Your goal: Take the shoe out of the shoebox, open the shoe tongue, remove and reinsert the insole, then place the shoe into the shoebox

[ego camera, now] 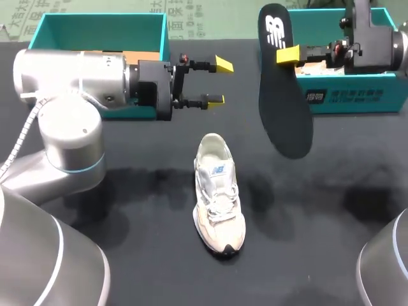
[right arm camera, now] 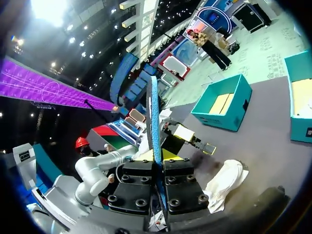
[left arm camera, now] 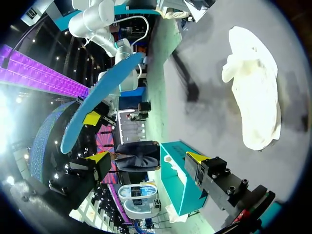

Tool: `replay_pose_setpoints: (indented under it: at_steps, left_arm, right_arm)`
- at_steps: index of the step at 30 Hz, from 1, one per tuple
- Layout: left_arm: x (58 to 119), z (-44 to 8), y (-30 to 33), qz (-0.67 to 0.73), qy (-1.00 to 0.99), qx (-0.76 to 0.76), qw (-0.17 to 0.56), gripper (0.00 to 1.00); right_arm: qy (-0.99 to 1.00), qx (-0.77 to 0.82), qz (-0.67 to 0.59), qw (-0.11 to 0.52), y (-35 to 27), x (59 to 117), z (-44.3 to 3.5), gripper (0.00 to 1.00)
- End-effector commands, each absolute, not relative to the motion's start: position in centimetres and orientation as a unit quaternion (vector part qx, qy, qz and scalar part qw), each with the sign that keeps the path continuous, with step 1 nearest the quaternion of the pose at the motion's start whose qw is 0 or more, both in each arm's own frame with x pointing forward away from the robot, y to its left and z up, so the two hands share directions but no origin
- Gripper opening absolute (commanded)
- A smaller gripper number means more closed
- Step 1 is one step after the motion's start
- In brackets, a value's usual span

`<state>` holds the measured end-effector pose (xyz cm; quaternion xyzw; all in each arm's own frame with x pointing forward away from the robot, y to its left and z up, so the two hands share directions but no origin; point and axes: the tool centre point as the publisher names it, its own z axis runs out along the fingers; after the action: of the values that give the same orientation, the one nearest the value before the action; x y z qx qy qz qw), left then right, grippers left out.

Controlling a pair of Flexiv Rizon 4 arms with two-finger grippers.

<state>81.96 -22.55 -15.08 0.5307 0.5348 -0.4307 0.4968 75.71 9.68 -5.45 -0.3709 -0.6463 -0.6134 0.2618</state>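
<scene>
Now, table [ego camera: 331, 242]: black, everything rests on or hangs over it.
Left shoebox [ego camera: 95, 32]: teal, far left.
Right shoebox [ego camera: 357, 95]: teal, far right.
Shoe [ego camera: 218, 194]: white, centre, on the table outside both boxes, toe nearest, seemingly upright.
Insole [ego camera: 284, 108]: black, aloft, right of the shoe.
Right gripper [ego camera: 282, 54]: pinching the insole near its far end.
Left gripper [ego camera: 220, 81]: fingers spread, hovering beyond the shoe.

Black insole [ego camera: 285, 121], cream shoe [ego camera: 217, 191], teal shoebox [ego camera: 95, 29]

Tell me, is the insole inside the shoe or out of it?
Out. The right gripper is shut on the black insole, holding it in the air, apart from the white shoe lying on the table.
</scene>
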Motion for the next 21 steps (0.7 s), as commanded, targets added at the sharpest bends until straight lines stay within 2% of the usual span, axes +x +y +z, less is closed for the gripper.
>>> replay_pose_setpoints:
  at_steps: [1,5,18,21]
  left_arm:
    - [82.3,-14.8,-22.4,-0.44,0.535,0.522,0.498,1.0]
    - [82.4,-14.2,-22.1,-0.471,0.533,0.502,0.492,1.0]
    - [82.2,-14.3,-22.7,-0.47,0.529,0.507,0.491,1.0]
    - [82.0,-14.2,-23.0,-0.476,0.527,0.503,0.492,1.0]
  right_arm:
    - [-0.64,-0.398,-0.592,0.284,10.8,78.6,-7.9,0.0]
    - [-0.619,-0.427,-0.586,0.303,11.1,79.9,-9.3,0.0]
    - [-0.619,-0.427,-0.586,0.303,11.1,79.9,-9.3,0.0]
    - [-0.6,-0.442,-0.581,0.326,11.6,81.4,-10.1,0.0]
